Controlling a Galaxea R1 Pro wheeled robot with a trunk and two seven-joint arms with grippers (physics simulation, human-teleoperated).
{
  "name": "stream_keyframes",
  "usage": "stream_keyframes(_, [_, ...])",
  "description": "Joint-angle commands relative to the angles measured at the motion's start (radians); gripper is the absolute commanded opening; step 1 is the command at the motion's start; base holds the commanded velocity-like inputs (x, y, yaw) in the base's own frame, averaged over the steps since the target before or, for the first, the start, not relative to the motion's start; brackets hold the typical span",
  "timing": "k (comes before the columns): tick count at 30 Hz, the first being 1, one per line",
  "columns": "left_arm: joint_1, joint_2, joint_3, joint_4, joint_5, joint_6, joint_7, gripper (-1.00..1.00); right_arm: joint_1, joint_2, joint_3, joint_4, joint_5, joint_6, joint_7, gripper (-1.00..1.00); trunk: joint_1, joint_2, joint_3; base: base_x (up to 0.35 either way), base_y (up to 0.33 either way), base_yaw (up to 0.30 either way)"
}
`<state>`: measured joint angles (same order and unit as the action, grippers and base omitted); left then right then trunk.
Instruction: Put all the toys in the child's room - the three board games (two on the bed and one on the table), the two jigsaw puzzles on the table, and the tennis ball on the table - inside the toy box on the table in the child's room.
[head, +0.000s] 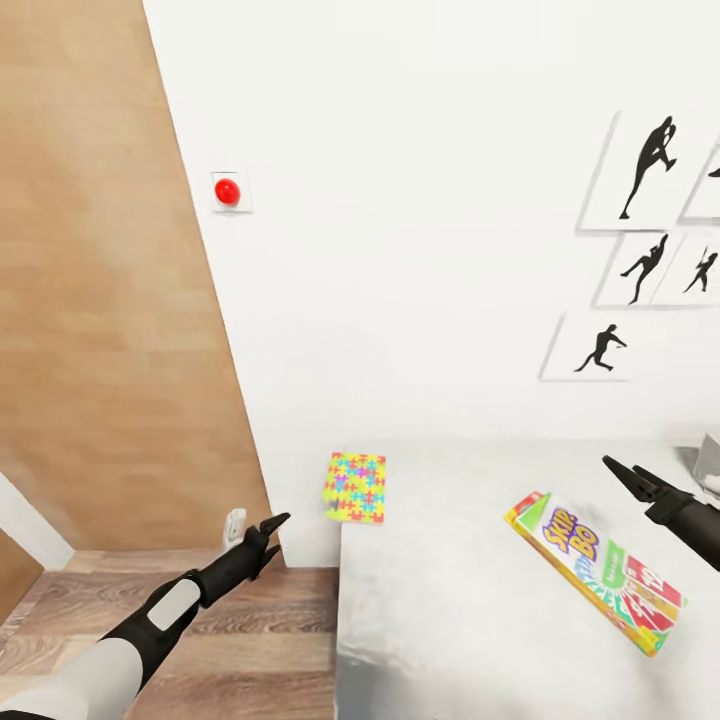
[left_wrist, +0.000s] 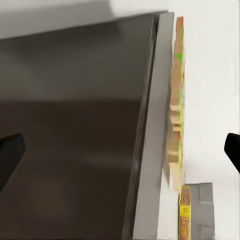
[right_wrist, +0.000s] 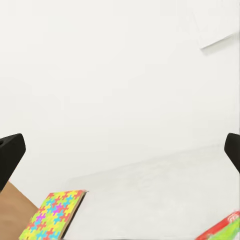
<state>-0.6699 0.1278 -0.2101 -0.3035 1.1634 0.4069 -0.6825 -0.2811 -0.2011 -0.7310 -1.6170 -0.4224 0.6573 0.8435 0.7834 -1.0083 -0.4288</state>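
While the left gripper (head: 268, 530) is held off the table's (head: 450, 620) left edge, above the wood plank floor (head: 270, 640), its fingers are spread apart and nothing is gripped between them. At about 2 o'clock from that gripper, 1 jigsaw puzzle (head: 355, 487) is seen at the table's far-left corner, its left edge overhanging the tabletop; in the left wrist view the same sheet (left_wrist: 176, 120) is seen edge-on. Toward 4 o'clock from the puzzle, the SKIP-BO board game (head: 597, 570) lies flat and angled on the table, well apart from it. The right gripper (head: 630, 477) is held above the table at roughly 1 o'clock from that box, its fingers parted and empty. A grey toy box (head: 705, 460) is partly seen at the right edge. On the white wall, a red button (head: 227, 191) and 5 black silhouette pictures (head: 645, 165) are mounted.
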Motion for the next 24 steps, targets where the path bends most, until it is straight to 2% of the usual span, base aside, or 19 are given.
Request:
stream_keyframes(1, [0.0, 0.001, -0.004, 0.0, 0.01, 0.009, -0.014, 1.0, -0.001, 0.0, -0.001, 0.0, -0.004, 0.007, 0.002, 1.0, 0.0, -0.001, -0.001, 0.0, 0.0, -0.289])
stream_keyframes(6, [0.0, 0.002, -0.004, 0.0, 0.01, 0.012, -0.031, 1.0, -0.001, 0.0, -0.001, 0.0, -0.004, 0.006, 0.002, 1.0, 0.0, -0.001, -0.001, 0.0, 0.0, -0.245])
stream_keyframes(12, [-0.003, 0.008, -0.004, -0.001, 0.011, 0.014, -0.05, 1.0, 0.0, 0.0, -0.001, 0.0, -0.004, 0.004, 0.002, 1.0, 0.0, -0.001, -0.001, 0.0, 0.0, -0.056])
stream_keyframes(15, [-0.015, 0.021, -0.004, -0.002, 0.008, 0.041, -0.055, 1.0, 0.001, 0.0, -0.001, 0.0, -0.004, 0.003, 0.003, 1.0, 0.0, -0.001, -0.001, 0.0, 0.0, -0.007])
stream_keyframes(17, [-0.045, 0.03, -0.005, 0.0, 0.002, 0.068, -0.051, 1.0, 0.001, 0.0, -0.002, 0.0, -0.004, 0.002, 0.003, 1.0, 0.0, -0.001, -0.001, 0.0, 0.0, -0.003])
stream_keyframes(19, [-0.067, 0.038, -0.007, 0.003, -0.001, 0.091, -0.033, 1.0, 0.0, 0.0, -0.002, 0.0, -0.004, 0.001, 0.003, 1.0, 0.0, -0.001, -0.001, 0.0, 0.0, -0.001])
stream_keyframes(21, [-0.109, 0.044, -0.008, 0.01, -0.004, 0.145, 0.024, 1.0, 0.0, 0.0, -0.002, 0.0, -0.004, 0.001, 0.003, 1.0, 0.0, -0.001, -0.001, 0.0, 0.0, 0.0])
stream_keyframes(24, [-0.144, 0.046, -0.01, 0.013, -0.005, 0.19, 0.05, 1.0, -0.001, 0.0, -0.002, 0.0, -0.004, 0.001, 0.003, 1.0, 0.0, -0.001, -0.001, 0.0, 0.0, -0.018])
